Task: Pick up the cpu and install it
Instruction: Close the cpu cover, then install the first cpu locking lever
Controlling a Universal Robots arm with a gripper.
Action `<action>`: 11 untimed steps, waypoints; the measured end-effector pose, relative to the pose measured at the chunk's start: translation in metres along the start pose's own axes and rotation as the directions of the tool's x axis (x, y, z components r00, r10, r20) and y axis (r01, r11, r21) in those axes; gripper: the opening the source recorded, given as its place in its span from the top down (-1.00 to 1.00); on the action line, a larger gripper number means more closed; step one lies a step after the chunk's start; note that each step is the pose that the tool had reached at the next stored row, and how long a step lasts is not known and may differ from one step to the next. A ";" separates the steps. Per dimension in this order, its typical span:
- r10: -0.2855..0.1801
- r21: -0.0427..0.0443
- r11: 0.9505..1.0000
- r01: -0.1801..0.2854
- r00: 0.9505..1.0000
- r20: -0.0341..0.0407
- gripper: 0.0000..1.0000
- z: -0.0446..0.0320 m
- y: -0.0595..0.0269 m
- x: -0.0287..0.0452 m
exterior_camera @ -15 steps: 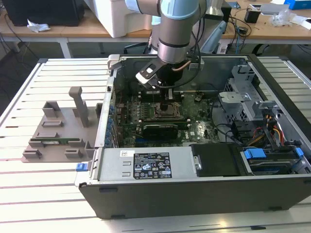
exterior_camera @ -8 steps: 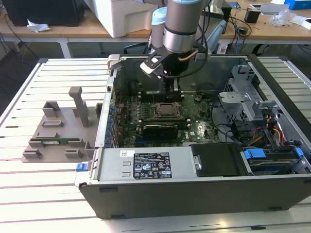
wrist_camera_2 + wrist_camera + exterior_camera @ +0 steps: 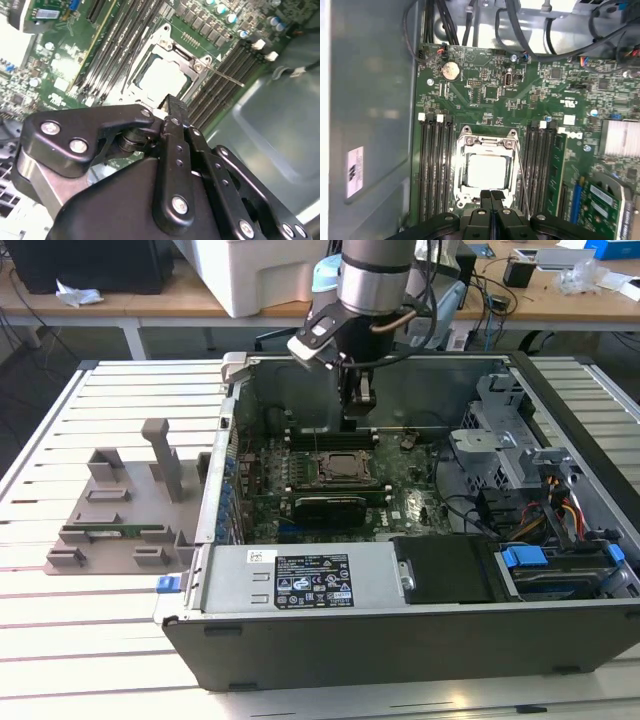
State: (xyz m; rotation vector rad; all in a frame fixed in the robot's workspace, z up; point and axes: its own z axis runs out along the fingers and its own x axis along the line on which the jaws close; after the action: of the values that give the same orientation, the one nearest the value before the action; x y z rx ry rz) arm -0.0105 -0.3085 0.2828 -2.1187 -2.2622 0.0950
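1. Gripper (image 3: 491,197) is nearest the camera in both wrist views (image 3: 172,107). Its two black fingers are pressed together with nothing between them.
2. The fingertips sit over the edge of the socket frame (image 3: 488,142), just beside the cpu. Can't tell whether they touch anything.
3. The cpu (image 3: 487,170) lies flat inside the socket, its pale shiny square top facing up. It also shows in the second wrist view (image 3: 161,77).
4. A thin metal lever rod (image 3: 521,170) runs along one side of the socket, and it reads as a slanted rod in the second wrist view (image 3: 225,77).
5. Black memory slots (image 3: 435,170) flank the socket on both sides, with the other bank at (image 3: 540,165).
6. Farther across the green motherboard are a coin cell battery (image 3: 451,71) and a silver finned heatsink (image 3: 620,137).
7. Black cables (image 3: 515,25) run along the board's far edge.
8. In the exterior view the arm (image 3: 375,275) reaches down into the open computer case (image 3: 400,640). There the gripper (image 3: 358,412) hangs over the board near the socket (image 3: 345,468).
9. The power supply (image 3: 300,580), with a label on it, sits along the case's near wall.
10. The case rests on a slatted tabletop (image 3: 100,640).
11. A grey parts fixture (image 3: 120,510) sits on the tabletop at the exterior view's left, apart from the case.
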 end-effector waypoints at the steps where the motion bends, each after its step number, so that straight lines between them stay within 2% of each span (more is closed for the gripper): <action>1: 0.000 0.000 1.000 0.000 1.000 0.000 0.79 -0.0004 0.0000 0.0000; 11: 0.000 0.000 1.000 0.000 1.000 0.000 0.79 -0.0008 -0.0001 0.0000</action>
State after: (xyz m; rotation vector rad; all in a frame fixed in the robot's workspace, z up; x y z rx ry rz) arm -0.0105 -0.3085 0.2836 -2.1187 -2.2622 0.0948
